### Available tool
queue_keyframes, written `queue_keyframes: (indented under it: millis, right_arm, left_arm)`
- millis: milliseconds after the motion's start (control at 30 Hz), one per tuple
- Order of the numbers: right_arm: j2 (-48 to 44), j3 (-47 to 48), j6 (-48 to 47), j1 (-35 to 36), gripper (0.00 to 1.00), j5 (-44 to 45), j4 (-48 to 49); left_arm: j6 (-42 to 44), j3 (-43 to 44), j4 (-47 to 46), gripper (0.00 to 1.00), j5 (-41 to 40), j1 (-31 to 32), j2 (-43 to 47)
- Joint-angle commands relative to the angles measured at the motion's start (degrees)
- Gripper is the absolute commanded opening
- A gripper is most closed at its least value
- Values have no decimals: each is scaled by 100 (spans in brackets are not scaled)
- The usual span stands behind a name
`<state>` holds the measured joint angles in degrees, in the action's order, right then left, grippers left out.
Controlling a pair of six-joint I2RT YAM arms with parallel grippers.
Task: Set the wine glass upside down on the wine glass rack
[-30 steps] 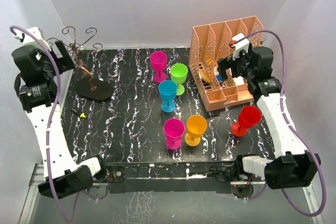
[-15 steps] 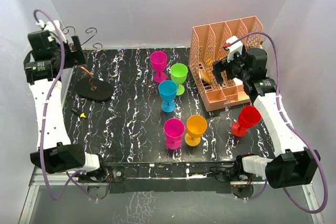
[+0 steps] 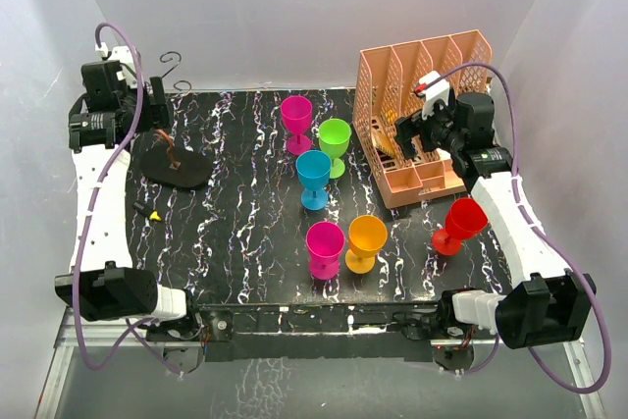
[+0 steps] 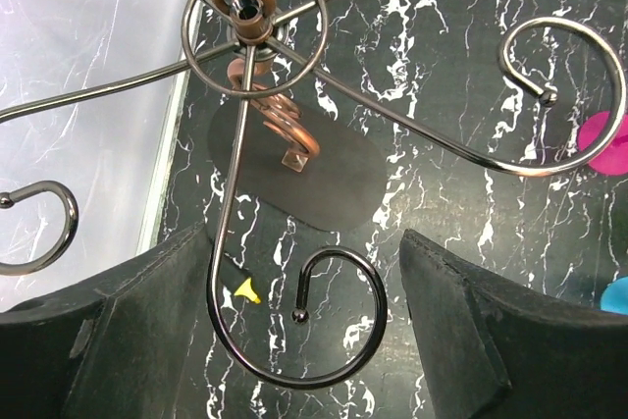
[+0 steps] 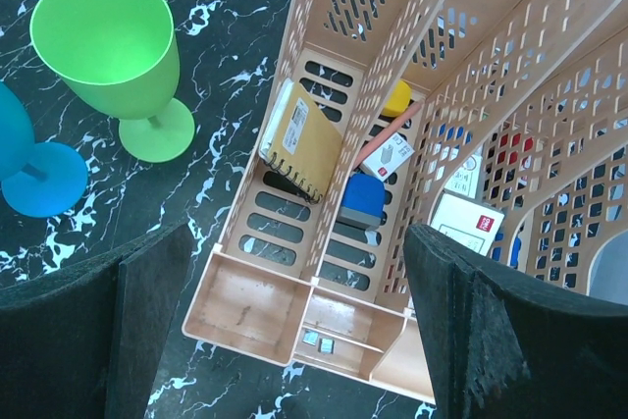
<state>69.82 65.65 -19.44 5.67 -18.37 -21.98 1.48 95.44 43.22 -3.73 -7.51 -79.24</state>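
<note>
The black marbled desk (image 3: pixel 245 233) carries a peach slotted organizer (image 3: pixel 378 85) at its far right. The wine glass rack (image 3: pixel 175 166) stands at the far left corner, its curled wire arms bare. The left pincer (image 4: pixel 304 272) hangs over the rack with its jaws apart, one wire curl lying between them untouched. The right pincer (image 5: pixel 299 272) is spread wide above the organizer. Six wine glasses stand upright on the desk, well apart from the rack: pink (image 3: pixel 296 117), green (image 3: pixel 335 139), blue (image 3: pixel 314 176), magenta (image 3: pixel 326 245), orange (image 3: pixel 367 239) and red (image 3: pixel 461 223).
</note>
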Motion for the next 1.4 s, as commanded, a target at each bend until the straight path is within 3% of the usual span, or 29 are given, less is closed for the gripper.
queue_keyframes:
  millis: [0, 300, 567, 967, 1367]
  right_arm:
    - [-4, -52, 10, 30, 98, -60, 396]
    - [64, -87, 9, 30, 98, -145, 396]
    - [23, -120, 11, 30, 98, -212, 380]
    - [31, -171, 11, 30, 98, -278, 416]
    - [74, -237, -7, 29, 98, -316, 466]
  left_arm:
    - [82, -122, -160, 73, -289, 65, 111]
    - [106, -155, -219, 54, -214, 117, 111]
    - [130, -130, -229, 43, -236, 150, 111]
    - [-135, 103, -101, 0, 776, 211, 152]
    - [-720, 243, -169, 0, 1667, 282, -41]
